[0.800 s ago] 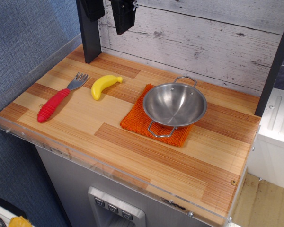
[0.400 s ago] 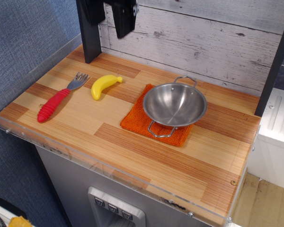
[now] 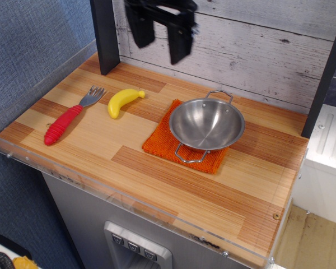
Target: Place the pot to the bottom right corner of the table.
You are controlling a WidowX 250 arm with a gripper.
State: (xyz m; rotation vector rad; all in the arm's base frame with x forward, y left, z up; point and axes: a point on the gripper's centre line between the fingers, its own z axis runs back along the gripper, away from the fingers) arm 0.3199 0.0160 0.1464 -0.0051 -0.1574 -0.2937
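Observation:
The shiny steel pot with two wire loop handles sits on an orange knitted cloth right of the middle of the wooden striped table. My black gripper hangs high at the back, above and left of the pot, well clear of it. Its two fingers stand apart with nothing between them, so it is open and empty.
A yellow banana and a fork with a red handle lie on the left half. A dark post stands at the back left, another at the right edge. A clear acrylic rim lines the front.
The gripper has moved right and down from the top left, toward the pot, and its fingers now show spread apart. The pot, cloth, banana and fork have not moved.

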